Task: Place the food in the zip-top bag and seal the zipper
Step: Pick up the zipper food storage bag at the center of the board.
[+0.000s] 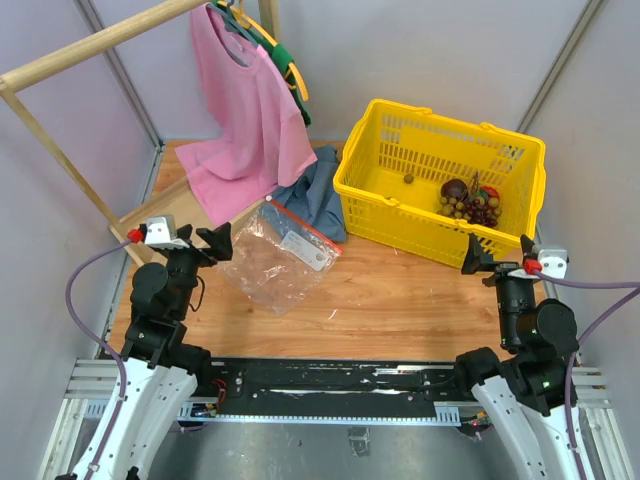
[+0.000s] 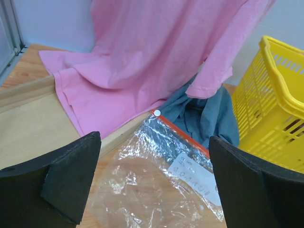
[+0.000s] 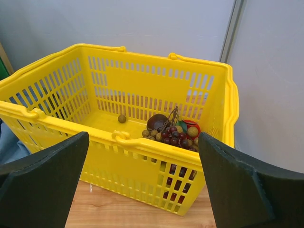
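One crinkly clear plastic zip-top bag (image 1: pixel 272 265) lies flat on the wooden table (image 1: pixel 400 300), left of the single yellow plastic basket (image 1: pixel 400 215). It has one red-orange zipper strip (image 1: pixel 305 226) and one white label (image 1: pixel 303 246).

Food, all in the basket:
- one dark purple grape bunch (image 3: pixel 173 138)
- one red round fruit (image 3: pixel 192 126)
- one tan-yellow ball cluster (image 3: pixel 148 133)
- one small loose ball (image 3: pixel 122 118), lying apart

Left gripper (image 2: pixel 154 190) and right gripper (image 3: pixel 142 190): jaws spread wide, holding nothing.

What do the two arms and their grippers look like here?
The left arm and right arm are black at the upper joints, white lower down. A grey-purple cable loops to each wrist, by a small white box with a red tip. The left gripper and right gripper have broad matte black wedge-shaped fingers.
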Available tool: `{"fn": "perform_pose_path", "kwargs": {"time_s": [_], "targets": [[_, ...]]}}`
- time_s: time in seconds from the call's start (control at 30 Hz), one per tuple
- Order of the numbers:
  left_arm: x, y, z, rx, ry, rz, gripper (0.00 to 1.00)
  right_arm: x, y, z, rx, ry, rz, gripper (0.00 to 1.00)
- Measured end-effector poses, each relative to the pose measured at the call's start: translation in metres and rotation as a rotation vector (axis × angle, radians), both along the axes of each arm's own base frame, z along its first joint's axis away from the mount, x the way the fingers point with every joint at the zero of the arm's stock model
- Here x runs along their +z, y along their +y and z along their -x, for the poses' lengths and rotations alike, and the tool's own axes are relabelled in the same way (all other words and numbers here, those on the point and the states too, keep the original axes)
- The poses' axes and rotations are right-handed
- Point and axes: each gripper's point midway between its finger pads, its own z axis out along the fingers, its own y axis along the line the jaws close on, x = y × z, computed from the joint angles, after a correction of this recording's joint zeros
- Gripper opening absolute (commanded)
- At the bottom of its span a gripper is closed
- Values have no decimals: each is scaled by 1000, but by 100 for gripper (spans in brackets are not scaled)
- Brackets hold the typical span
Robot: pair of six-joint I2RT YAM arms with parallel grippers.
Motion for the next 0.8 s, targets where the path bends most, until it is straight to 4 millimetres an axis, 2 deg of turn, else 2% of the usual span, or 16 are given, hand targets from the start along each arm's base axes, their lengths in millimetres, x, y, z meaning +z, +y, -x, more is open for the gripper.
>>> {"fn": "perform_pose_path", "kwargs": {"time_s": [0.17,0.33,0.63,0.7,0.8], "targets": [[-1,0,-1,5,7,13,99,0,1,0,5,-1,0,98],[-12,-1,-9,14,61,27,99,1,1,0,7,-2,-6,98],[-27,-10,-36,33,288,72,99,1,1,1,9,-9,-12,98],[-37,-14,-41,33,350,95,96,2,2,2,14,-13,-13,98],[-67,-28,-43,23,481,132,95,3,3,4,23,-25,-16,98]]}}
